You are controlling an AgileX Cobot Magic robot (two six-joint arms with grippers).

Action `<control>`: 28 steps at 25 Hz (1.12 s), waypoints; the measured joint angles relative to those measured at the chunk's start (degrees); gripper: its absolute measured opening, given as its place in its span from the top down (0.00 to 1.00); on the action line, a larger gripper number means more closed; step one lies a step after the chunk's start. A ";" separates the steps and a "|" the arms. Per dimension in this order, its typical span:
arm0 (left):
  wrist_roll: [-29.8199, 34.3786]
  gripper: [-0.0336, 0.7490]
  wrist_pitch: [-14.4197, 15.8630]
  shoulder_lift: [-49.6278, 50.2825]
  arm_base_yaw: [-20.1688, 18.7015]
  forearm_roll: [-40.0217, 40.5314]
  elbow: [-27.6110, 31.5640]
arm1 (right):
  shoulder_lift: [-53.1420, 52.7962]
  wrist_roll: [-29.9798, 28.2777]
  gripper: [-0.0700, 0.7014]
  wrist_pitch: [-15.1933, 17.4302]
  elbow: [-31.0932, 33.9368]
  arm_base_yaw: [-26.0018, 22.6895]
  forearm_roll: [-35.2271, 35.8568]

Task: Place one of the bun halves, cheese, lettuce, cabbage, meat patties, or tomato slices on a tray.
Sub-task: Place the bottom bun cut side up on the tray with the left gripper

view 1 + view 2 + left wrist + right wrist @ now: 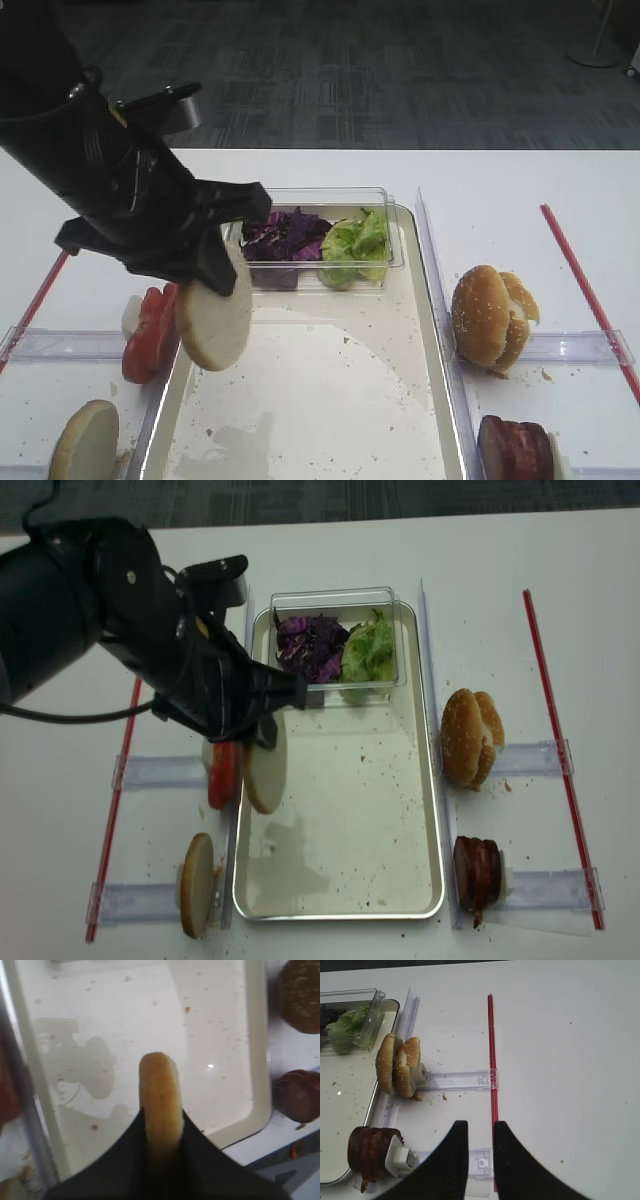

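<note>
Closest to me, a spare bun half [196,884] stands on edge in a clear holder [130,900] at the near left, just outside the tray [437,810]. Near right there's the stack of meat patties [476,872] in its own holder.

A bit further in, the left claw [262,742] is clamped on another bun half [264,772], pinching it by the edge so it hangs upright over the tray's left side, pale cut face showing, not touching the bottom. Right beside it, outside the rim, are the tomato slices [222,773]. The right claw [480,1160] hangs over the table [570,1060] by the red strip [491,1060], fingers slightly parted, nothing in them.

Sesame buns [470,736] sit right of the tray. At the far end, a clear tub [330,598] holds purple cabbage [309,646] and lettuce [369,652] side by side.
</note>
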 joint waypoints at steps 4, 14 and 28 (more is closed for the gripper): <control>9.15 0.88 -1.79 0.00 0.00 -12.02 0.00 | 0.00 0.00 0.68 0.00 0.00 0.00 0.00; 24.01 0.88 -3.34 0.13 0.00 -31.47 0.00 | 0.00 0.00 0.68 0.00 0.00 0.00 0.00; 28.95 0.88 -4.63 12.17 0.00 -34.24 0.00 | 0.00 0.00 0.68 0.00 0.00 0.00 0.00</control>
